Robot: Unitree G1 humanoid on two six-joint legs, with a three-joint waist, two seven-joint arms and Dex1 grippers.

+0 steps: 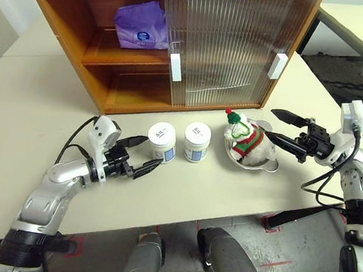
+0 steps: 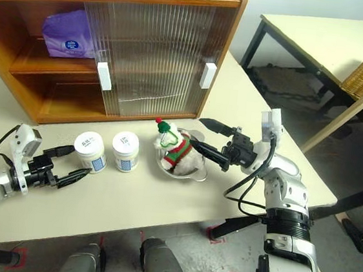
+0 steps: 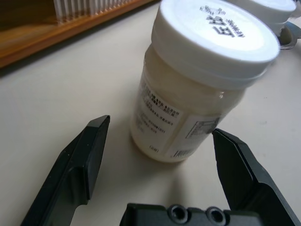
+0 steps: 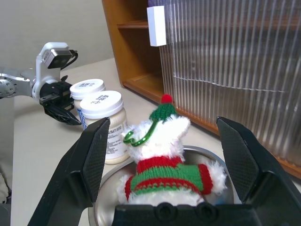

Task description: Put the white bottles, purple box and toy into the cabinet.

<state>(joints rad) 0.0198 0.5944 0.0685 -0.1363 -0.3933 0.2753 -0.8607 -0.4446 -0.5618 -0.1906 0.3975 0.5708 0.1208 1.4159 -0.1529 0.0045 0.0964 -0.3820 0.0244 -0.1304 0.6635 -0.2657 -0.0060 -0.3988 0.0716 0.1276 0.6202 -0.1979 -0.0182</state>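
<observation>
left gripper: jaws wide, flanking nearer white bottle, no contact visible | right gripper: jaws wide beside toy in steel bowl, bowl mostly hidden | second white bottle mid-table | purple box on cabinet shelf, right edge behind ribbed door

My table right now – pretty simple spread

Cream table carries the wooden cabinet at the back, and in front of it two white bottles side by side – then a steel bowl just beside them, toy sitting in it.
</observation>
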